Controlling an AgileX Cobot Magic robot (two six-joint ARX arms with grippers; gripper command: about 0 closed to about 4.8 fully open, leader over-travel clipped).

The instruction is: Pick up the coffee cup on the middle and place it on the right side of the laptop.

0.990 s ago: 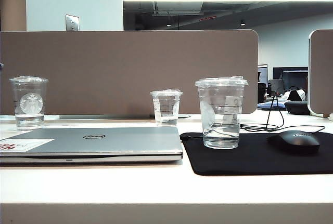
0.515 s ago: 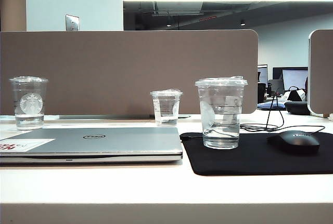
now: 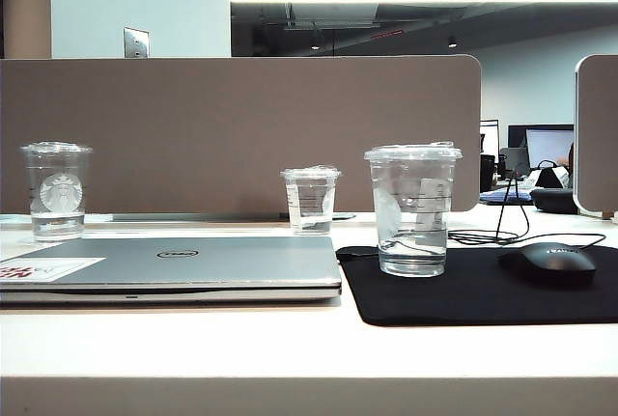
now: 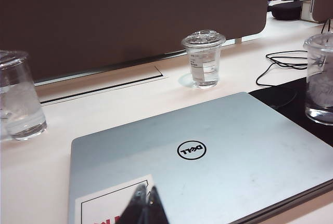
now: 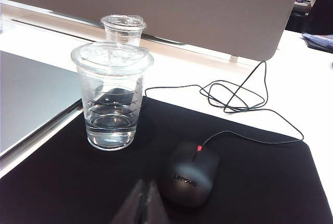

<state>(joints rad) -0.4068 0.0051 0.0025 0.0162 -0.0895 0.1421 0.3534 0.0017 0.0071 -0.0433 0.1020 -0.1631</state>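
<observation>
The white tabletop [image 3: 193, 339] runs across the scene, with a brown fabric partition [image 3: 241, 131] at its far edge. On the left part lies the laptop [image 3: 174, 266], closed, flat and silver-grey, with a round logo on the lid and a white-and-red sticker at its near left corner. To the right of it lies a black, matte mouse pad [image 3: 463, 291].

The coffee cup [image 3: 412, 208], clear plastic with a flat lid and black printed lines, stands upright on the left part of the pad, just beside the right edge of the laptop, with a little water in it. A black, rounded mouse [image 3: 547, 262] with a thin cable rests on the pad to its right.

A clear cup with a round white logo [image 3: 56, 191] stands far left, and a smaller clear cup [image 3: 310, 199] stands far in the middle.

The left gripper [image 4: 144, 206] hovers over the near left corner of the laptop, fingers closed on nothing. The right gripper [image 5: 143, 203] hovers over the near part of the pad, its fingers also pressed together and empty, with the coffee cup well apart on the far side.

Compared with one second ago, all things on the tabletop stand in the same places.
</observation>
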